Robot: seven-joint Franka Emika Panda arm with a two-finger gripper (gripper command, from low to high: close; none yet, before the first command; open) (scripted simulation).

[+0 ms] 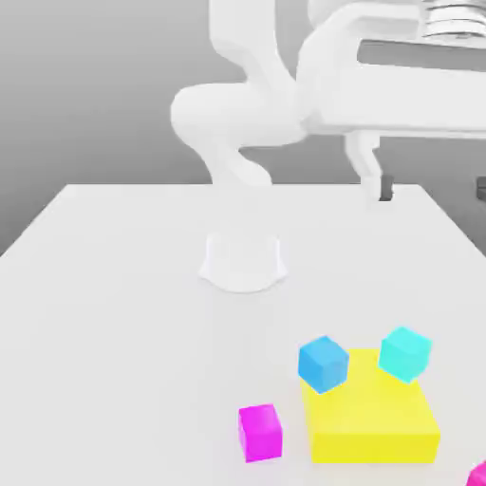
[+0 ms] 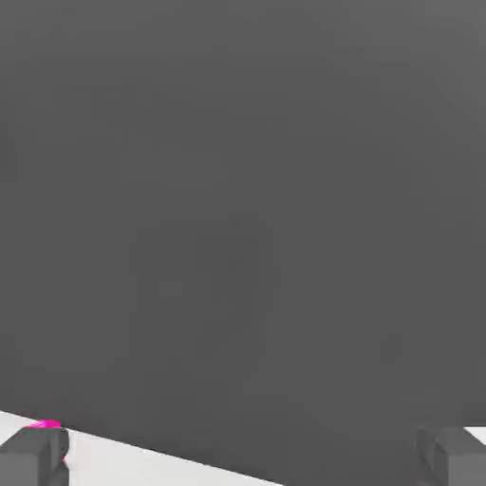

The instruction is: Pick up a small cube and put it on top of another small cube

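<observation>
I have the gripper (image 2: pixel 245 456) high above the table (image 1: pixel 123 285), fingers spread wide with nothing between them — free to descend. The small cubes sit well below: blue cube (image 1: pixel 323 363) and cyan cube (image 1: pixel 405 353) touching the yellow block (image 1: pixel 372 422), magenta cube (image 1: pixel 259 432) just beside.

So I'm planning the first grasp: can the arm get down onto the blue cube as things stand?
Probably yes: the blue cube sits with its top uncovered on the yellow block's corner, apart from the cyan cube.
</observation>
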